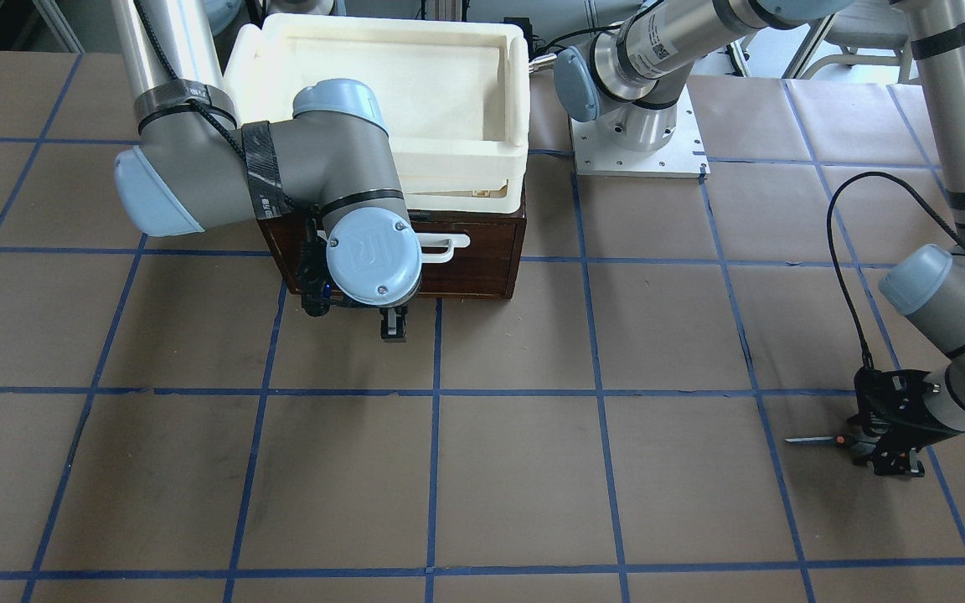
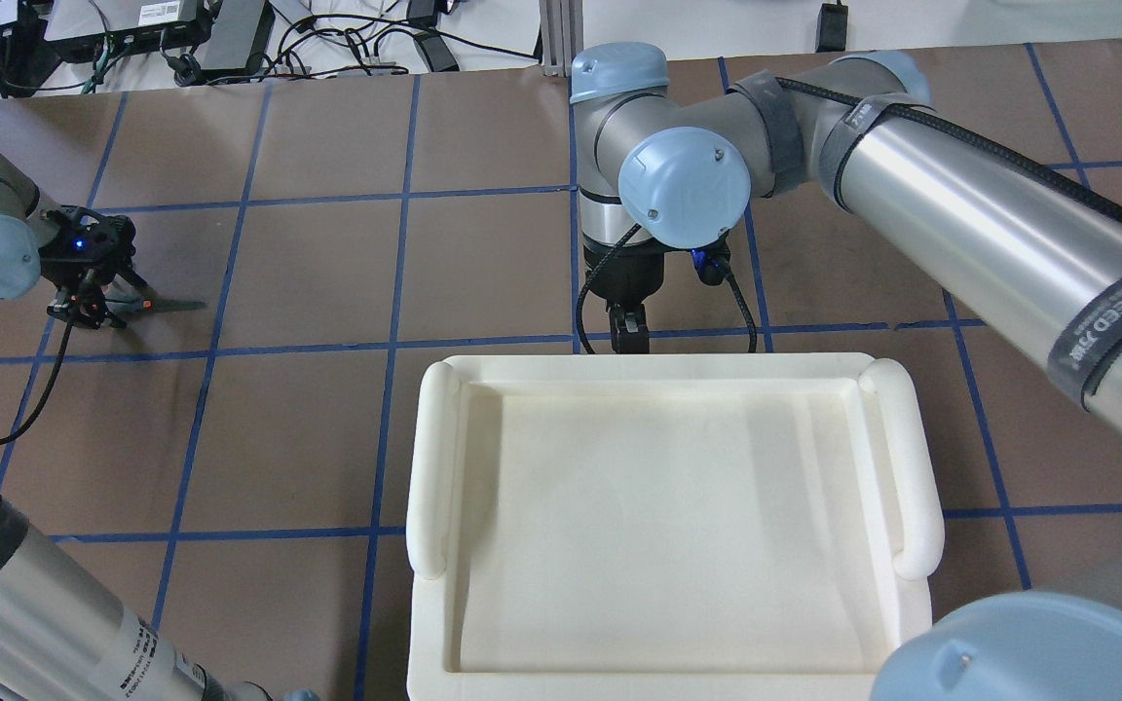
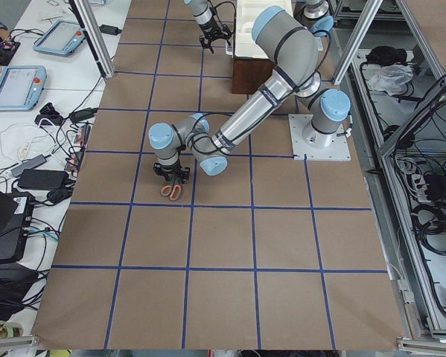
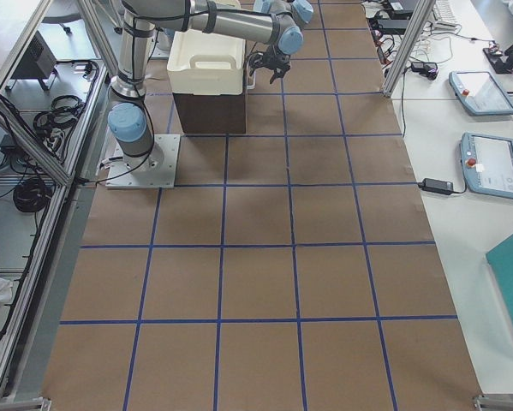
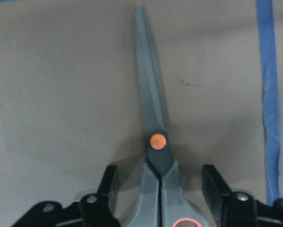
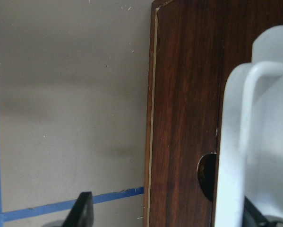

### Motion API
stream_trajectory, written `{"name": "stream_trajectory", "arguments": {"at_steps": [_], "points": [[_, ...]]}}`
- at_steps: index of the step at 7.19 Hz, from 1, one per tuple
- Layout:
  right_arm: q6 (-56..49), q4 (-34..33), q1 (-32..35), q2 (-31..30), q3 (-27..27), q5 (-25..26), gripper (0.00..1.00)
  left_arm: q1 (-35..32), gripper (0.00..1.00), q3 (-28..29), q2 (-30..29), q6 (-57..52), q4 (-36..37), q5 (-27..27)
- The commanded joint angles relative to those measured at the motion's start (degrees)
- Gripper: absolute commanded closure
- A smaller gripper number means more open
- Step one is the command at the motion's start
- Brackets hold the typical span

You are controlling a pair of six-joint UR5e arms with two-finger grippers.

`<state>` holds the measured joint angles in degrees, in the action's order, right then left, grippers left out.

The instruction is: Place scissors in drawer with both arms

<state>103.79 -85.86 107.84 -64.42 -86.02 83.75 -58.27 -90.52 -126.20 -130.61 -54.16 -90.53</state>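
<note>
Straddling the scissors (image 5: 150,99), flat on the left side of the counter (image 1: 516,469), with the left gripper (image 5: 160,176) spread wide, not yet pinching. Poised at the shut drawer (image 1: 482,268), by its white handle (image 1: 442,246), with the right gripper (image 1: 393,325) also parted. Next, likely: close on the scissors, pull the drawer open.

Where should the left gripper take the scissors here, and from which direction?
Across the grey handle necks just behind the orange pivot, coming straight down. The scissors lie flat and closed on the table, and that narrow neck fits between the open fingers of the left gripper.
</note>
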Motion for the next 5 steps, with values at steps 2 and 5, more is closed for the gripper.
{"name": "stream_trajectory", "arguments": {"at_steps": [2, 5], "points": [[-0.60, -0.19, 0.00, 0.26, -0.29, 0.01, 0.00, 0.09, 0.55, -0.09, 0.08, -0.17, -0.07, 1.05], [-1.13, -3.17, 0.00, 1.22, -0.29, 0.01, 0.00, 0.09, 0.77, 0.00, 0.25, -0.26, -0.07, 1.14]]}}
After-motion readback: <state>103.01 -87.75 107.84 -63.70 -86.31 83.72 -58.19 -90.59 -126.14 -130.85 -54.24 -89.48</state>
